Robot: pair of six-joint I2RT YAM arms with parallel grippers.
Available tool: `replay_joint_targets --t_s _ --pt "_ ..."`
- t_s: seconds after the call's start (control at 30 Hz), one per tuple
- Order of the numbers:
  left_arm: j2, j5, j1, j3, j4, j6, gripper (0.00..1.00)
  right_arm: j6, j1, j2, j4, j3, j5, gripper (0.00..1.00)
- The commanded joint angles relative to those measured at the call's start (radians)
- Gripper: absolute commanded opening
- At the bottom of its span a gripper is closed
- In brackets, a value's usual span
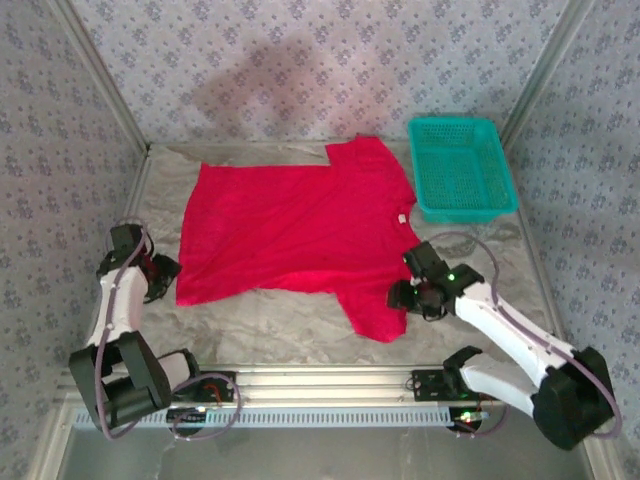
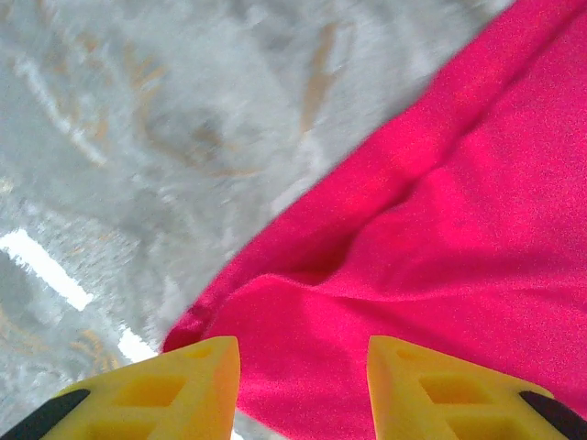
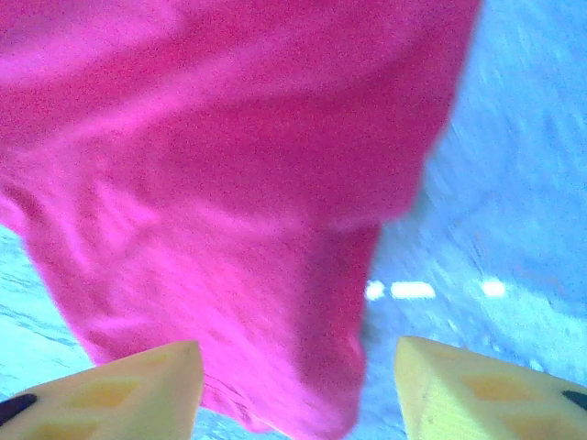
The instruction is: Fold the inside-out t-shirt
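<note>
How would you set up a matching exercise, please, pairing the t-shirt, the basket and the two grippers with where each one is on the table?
1. red t-shirt
2. teal basket
3. left gripper
4. right gripper

A. by the shirt's near sleeve
B. far right corner of the table
C. spread flat in the middle
D. by the shirt's near left corner

Pairs: 1-C, 2-B, 3-D, 4-A

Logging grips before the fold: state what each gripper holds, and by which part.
Nothing is held. The left gripper stands open over a hem corner of the t-shirt; the right gripper stands open over its near sleeve.
</note>
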Motion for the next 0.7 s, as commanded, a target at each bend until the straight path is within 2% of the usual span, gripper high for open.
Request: replay_joint_targets --t_s 0.0,0.1,0.33,0.47,0.6,0.63,0.67 --pt "0.053 0.029 0.010 -0.038 -0.022 -0.015 0.40 0.088 0.007 -0.084 -0.026 -0.078 -0.022 0.56" --pt "0.103 0.070 0.010 -0.072 0.041 -0.022 0.38 0.105 0.009 -0.105 -0.001 -0.131 -0.065 0.56" --pt "0.158 0.051 0.014 -0.132 0.151 -0.030 0.38 0.148 0.036 -0.077 0.116 -0.207 -0.121 0.62" --pt "0.196 0.054 0.015 -0.091 0.151 -0.016 0.25 0.170 0.044 -0.021 0.178 -0.212 -0.142 0.62" --pt "0.176 0.042 0.015 -0.073 0.130 -0.007 0.04 0.173 0.057 0.054 0.268 -0.212 -0.132 0.53" --pt "0.167 0.042 0.015 -0.072 0.126 -0.009 0.00 0.176 0.056 0.073 0.280 -0.205 -0.125 0.41" --pt "0.156 0.042 0.015 -0.070 0.121 -0.012 0.00 0.177 0.056 0.089 0.280 -0.191 -0.115 0.29"
